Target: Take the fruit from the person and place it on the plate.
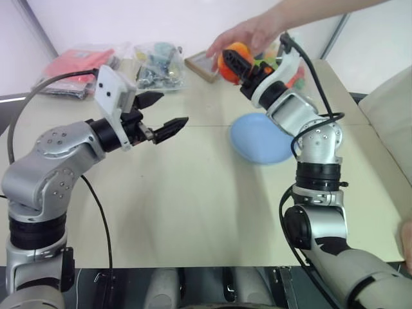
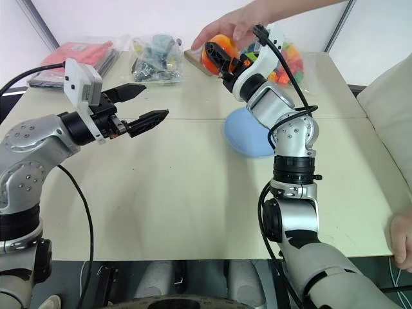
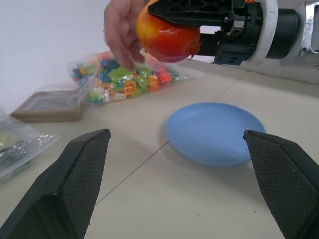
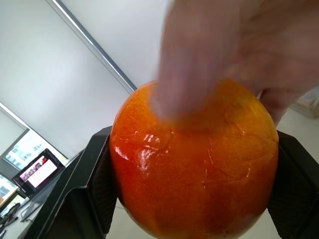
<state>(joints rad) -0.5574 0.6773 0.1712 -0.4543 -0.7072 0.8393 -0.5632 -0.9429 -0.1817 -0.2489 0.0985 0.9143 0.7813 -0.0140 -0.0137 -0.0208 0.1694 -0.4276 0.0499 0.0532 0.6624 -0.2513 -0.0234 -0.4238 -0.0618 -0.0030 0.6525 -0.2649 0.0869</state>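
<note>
The fruit [image 1: 235, 49], glossy red-orange with a yellowish patch, hangs above the far side of the table. My right gripper [image 1: 235, 64] is shut on it, one black finger on each side [image 4: 92, 179]. The person's hand [image 1: 252, 31] reaches in from the far right, its fingers resting on top of the fruit [image 4: 194, 169]. The light-blue plate [image 1: 257, 140] lies flat on the table below and a little nearer than the fruit. My left gripper [image 1: 170, 111] hovers open above the table's left half, with nothing between its fingers, pointing toward the plate [image 3: 212, 132].
At the table's far edge lie a red packet [image 1: 77, 64], a clear bag of small parts [image 1: 158, 64], a brown framed box [image 1: 201, 67] and a bag of coloured blocks [image 3: 124, 74]. Another hand [image 2: 402, 241] rests at the table's near right corner.
</note>
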